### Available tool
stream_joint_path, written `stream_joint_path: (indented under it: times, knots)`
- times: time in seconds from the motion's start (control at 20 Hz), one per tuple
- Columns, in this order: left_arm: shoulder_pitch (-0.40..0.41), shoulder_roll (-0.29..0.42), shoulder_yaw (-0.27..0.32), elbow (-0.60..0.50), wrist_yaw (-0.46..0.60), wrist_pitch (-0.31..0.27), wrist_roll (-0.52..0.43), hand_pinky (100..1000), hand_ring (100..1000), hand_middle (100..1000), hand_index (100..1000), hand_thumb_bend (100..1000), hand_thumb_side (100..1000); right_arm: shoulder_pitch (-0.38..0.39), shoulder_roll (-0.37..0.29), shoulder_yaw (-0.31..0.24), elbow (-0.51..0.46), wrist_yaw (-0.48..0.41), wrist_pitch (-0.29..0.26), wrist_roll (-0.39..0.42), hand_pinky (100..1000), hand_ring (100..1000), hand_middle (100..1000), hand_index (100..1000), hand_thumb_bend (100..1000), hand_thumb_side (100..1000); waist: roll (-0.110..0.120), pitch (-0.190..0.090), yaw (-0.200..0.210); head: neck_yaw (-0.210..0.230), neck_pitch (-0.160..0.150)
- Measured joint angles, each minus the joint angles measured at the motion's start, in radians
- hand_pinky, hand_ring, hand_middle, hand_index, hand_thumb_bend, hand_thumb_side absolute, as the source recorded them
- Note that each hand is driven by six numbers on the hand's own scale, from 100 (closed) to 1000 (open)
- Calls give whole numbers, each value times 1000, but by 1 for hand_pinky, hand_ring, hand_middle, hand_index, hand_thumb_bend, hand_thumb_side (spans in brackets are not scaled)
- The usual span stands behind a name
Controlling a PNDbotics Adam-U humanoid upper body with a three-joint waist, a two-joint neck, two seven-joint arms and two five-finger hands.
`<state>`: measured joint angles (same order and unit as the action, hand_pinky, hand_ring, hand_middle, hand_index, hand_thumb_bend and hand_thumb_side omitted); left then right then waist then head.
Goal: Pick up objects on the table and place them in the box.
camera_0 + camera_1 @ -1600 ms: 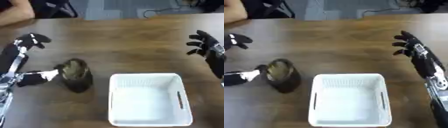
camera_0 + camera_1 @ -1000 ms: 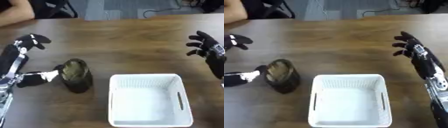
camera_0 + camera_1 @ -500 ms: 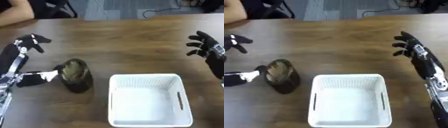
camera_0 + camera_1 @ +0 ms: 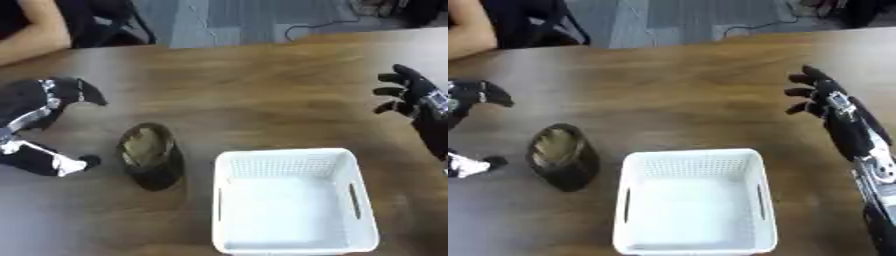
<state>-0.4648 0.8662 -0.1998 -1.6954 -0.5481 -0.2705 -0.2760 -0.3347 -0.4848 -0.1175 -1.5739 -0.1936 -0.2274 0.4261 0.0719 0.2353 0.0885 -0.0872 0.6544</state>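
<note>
Nearest of all stands the white box [image 4: 295, 200], a perforated plastic basket with slot handles in its side walls, upright on the brown wooden surface [image 4: 254, 95] a little right of the middle, with nothing visible inside it. Just to its left, close to but apart from the box wall, lies the task's object, a dark rounded object [image 4: 150, 155] with a mottled olive-brown top face; what it is cannot be made out beyond that. Left of the dark object, at the left edge, the left robot hand [image 4: 44, 102] is spread wide: its thumb [image 4: 68, 164] reaches in from the near side, its tip near the object but not touching, while the fingers [image 4: 83, 92] arch farther back, so the hand is open and holds nothing. On the right side, level with the far part of the scene, the right robot hand [image 4: 824, 97] hangs above the surface with its fingers relaxed and slightly spread, also open and empty, well apart from both box and object. At the far left corner a person's bare arm [image 4: 35, 30] rests on the surface's far edge.
</note>
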Motion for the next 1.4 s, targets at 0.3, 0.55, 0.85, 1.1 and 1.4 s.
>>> stream_joint_path:
  times: [0.3,0.55,0.85,1.1,1.4]
  knots:
    - [-39,-1,-27,12,-9,-23,-43,100,100,748,842,467,323,0,0,5,0,0,0,4,653,825,872,1000,100,1000,0,0,0,0,0]
    - [-67,-7,-44,22,5,-35,-40,100,100,737,829,458,316,0,0,6,0,0,-1,6,653,825,872,1000,100,1000,1,0,0,0,0]
    - [-93,-29,-71,2,63,-46,-42,100,100,721,811,455,317,0,0,7,0,0,-1,6,653,825,872,1000,100,1000,1,0,-1,0,0]
    - [-94,-30,-105,-2,89,-48,-67,100,100,713,798,458,327,0,0,9,0,1,1,8,653,825,872,1000,100,1000,2,0,-1,0,0]
    - [-110,-44,-151,28,90,-60,-101,100,100,709,795,464,337,0,0,10,0,1,2,9,653,825,872,1000,100,1000,1,0,-1,0,0]
